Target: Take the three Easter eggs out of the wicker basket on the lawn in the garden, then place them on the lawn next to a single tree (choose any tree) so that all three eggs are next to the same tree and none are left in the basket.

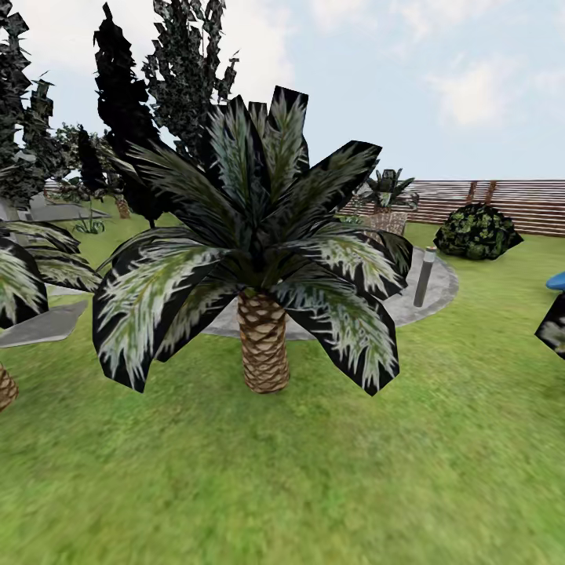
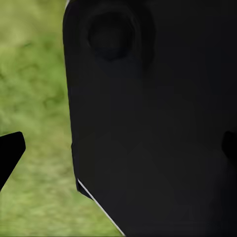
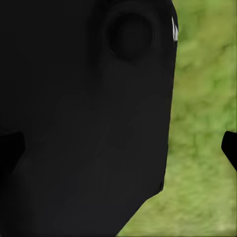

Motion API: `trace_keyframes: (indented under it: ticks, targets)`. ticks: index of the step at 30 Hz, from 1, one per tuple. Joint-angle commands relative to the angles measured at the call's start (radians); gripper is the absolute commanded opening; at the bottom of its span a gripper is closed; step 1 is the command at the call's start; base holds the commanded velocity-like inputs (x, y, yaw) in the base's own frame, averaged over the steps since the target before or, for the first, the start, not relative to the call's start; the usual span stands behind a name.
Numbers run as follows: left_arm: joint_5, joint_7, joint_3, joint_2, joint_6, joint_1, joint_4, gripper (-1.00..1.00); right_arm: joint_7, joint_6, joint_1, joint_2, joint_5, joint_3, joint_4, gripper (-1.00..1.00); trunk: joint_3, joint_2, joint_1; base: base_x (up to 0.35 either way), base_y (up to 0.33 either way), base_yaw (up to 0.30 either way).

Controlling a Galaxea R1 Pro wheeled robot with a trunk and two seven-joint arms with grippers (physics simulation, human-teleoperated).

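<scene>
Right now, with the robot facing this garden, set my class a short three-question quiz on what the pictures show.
1. True or false: the palm in the middle of the head view grows out of the grass.
2. What stands on the paved circle behind the palm: A) a short post, B) a bench, C) a basket?
3. Fill in: the round bush sits in front of the slatted ____.

Key
1. True.
2. A, the short post.
3. Fence.
</scene>
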Motion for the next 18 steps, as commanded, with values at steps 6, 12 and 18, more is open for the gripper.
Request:
trace_keyframes:
  ticks: [6, 12, 18]
  targets:
    - [-0.004, 0.012, -0.003, 0.007, -0.010, 0.031, -0.019, 1.00, 0.000, -0.001, -0.034, -0.034, 0.003, 0.003, 0.000, 1.00, 0.000, 0.000, 0.000, 0.000, 0.000, 0.000]
    - [-0.004, 0.013, -0.001, -0.027, -0.007, 0.057, -0.052, 1.00, 0.001, -0.002, -0.063, -0.039, 0.005, 0.003, 0.001, 1.00, 0.000, 0.000, 0.000, 0.129, -0.095, 0.000]
    - [-0.006, 0.014, -0.003, -0.044, -0.006, 0.057, -0.068, 1.00, 0.002, -0.004, -0.063, -0.038, 0.022, 0.009, 0.002, 1.00, 0.000, 0.000, 0.000, 0.265, -0.236, -0.117]
